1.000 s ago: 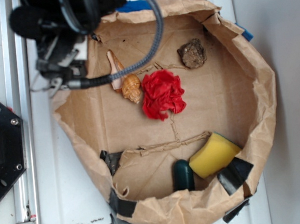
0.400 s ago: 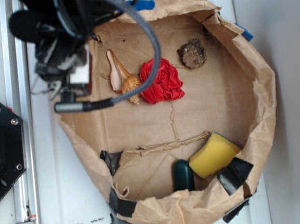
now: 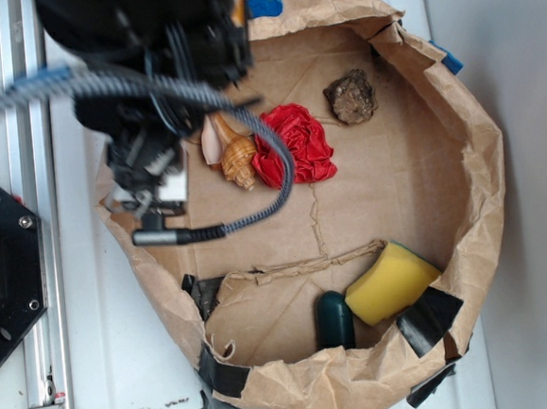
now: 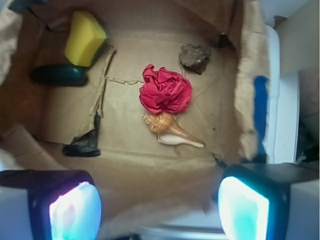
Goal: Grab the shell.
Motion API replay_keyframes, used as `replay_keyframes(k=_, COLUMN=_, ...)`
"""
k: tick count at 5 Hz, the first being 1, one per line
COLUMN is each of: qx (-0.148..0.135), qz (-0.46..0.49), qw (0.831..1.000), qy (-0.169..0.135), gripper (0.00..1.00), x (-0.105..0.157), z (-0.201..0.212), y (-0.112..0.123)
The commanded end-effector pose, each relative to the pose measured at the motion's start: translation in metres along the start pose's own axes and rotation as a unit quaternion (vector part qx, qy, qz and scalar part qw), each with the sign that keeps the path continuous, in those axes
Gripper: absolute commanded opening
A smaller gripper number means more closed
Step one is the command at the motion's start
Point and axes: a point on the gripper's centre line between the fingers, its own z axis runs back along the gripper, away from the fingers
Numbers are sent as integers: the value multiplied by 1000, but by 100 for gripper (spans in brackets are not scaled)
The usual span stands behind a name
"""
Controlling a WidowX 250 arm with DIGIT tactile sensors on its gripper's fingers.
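The shell is glossy tan-orange and lies on the cardboard floor of a brown paper tray, its knobby end touching a crumpled red cloth. In the wrist view the shell lies below the cloth, with its pointed tail to the right. My gripper hangs over the tray's left wall, left of the shell and apart from it. In the wrist view the gripper is open wide and empty, and its glowing pads frame the paper wall.
A rough dark-brown rock sits at the tray's top right. A yellow sponge and a dark green object lie at the bottom. A black braided cable loops around the shell's right side. A black base stands at the left.
My arm has moved down the frame along the tray's left side, and the cable has swung with it. The red cloth now sits a little higher, against the shell.
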Motion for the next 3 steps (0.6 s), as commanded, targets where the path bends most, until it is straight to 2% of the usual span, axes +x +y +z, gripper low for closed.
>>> replay_keyframes(k=1, qx=23, qz=-21, qw=999, qy=-33, gripper=100, x=12, z=-1, y=-1)
replay_keyframes(k=3, qx=41, qz=-40, qw=997, qy=-45, gripper=100, x=17, z=-13, y=-1)
